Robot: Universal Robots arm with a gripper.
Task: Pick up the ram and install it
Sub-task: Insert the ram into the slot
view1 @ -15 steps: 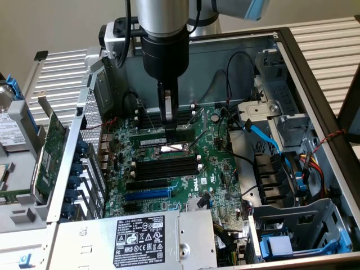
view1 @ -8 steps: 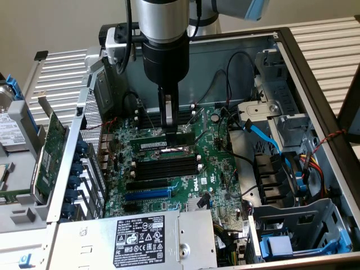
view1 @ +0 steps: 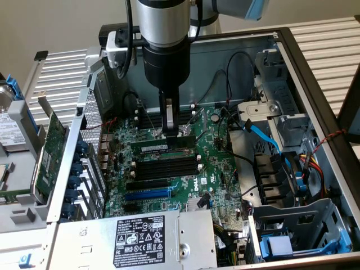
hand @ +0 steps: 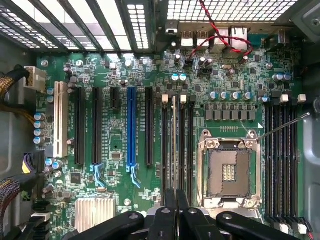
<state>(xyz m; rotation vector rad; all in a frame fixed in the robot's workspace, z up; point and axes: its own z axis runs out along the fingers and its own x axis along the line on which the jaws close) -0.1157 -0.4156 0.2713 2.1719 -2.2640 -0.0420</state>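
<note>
The ram (view1: 154, 147) is a thin green stick with a white label. It is held on edge above the memory slots on the motherboard (view1: 216, 169), inside the open computer case. My gripper (view1: 169, 134) reaches straight down from above, its two narrow fingers pinched on the stick's top edge near the middle. In the wrist view the ram (hand: 174, 145) shows edge-on between two white latches. It runs in under my gripper (hand: 175, 197), whose fingers (hand: 170, 202) press together.
Empty black memory slots (view1: 166, 167) lie below the ram, with more slots (hand: 280, 155) past the open CPU socket (hand: 227, 172). A green expansion card (view1: 48, 146) leans outside the case. The power supply (view1: 152, 236), blue cable (view1: 264, 135) and drive cage (view1: 292, 225) crowd the case.
</note>
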